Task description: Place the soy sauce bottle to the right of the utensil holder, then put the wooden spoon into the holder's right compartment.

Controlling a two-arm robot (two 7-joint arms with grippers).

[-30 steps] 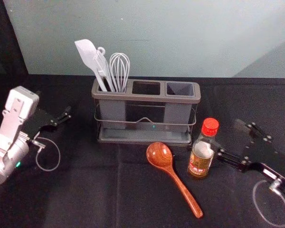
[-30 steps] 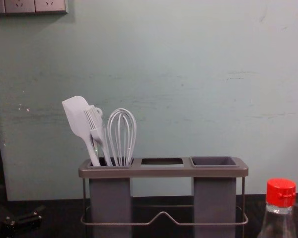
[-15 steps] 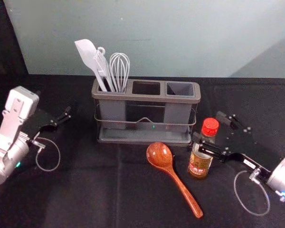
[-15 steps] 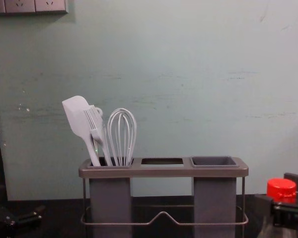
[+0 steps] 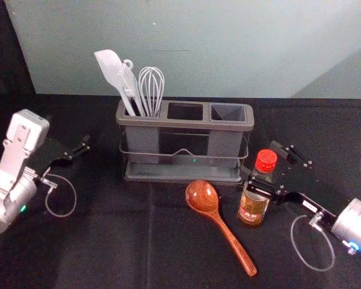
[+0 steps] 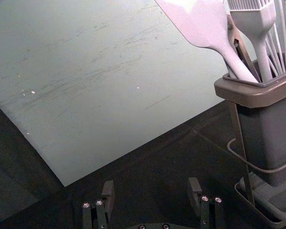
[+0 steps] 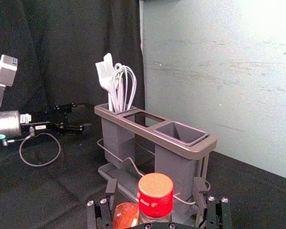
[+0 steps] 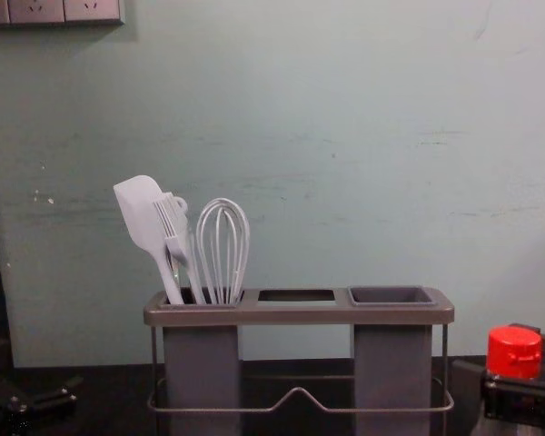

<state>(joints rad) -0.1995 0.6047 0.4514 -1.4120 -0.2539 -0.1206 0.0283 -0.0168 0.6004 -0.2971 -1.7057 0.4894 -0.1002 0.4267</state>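
Observation:
The soy sauce bottle (image 5: 253, 205), red-capped, stands upright right of the spoon, near the holder's front right corner. My right gripper (image 5: 260, 164) reaches in from the right, its fingers on either side of the bottle. In the right wrist view the right gripper (image 7: 156, 185) is open, with the bottle's cap (image 7: 155, 194) between its fingertips and a gap each side. The wooden spoon (image 5: 213, 211) lies in front of the grey utensil holder (image 5: 186, 125), whose right compartment (image 5: 228, 112) is empty. My left gripper (image 5: 68, 131) is parked open at the left; its wrist view shows the left gripper (image 6: 151, 187).
White utensils, a spatula (image 5: 110, 67), a brush and a whisk (image 5: 151, 84), stand in the holder's left compartment. A pale wall (image 5: 228, 48) rises behind the black-covered table (image 5: 108, 241).
My right gripper has moved in leftwards from the bottle's right until its fingers flank the bottle. The left arm, bottle, spoon and holder have stayed in place.

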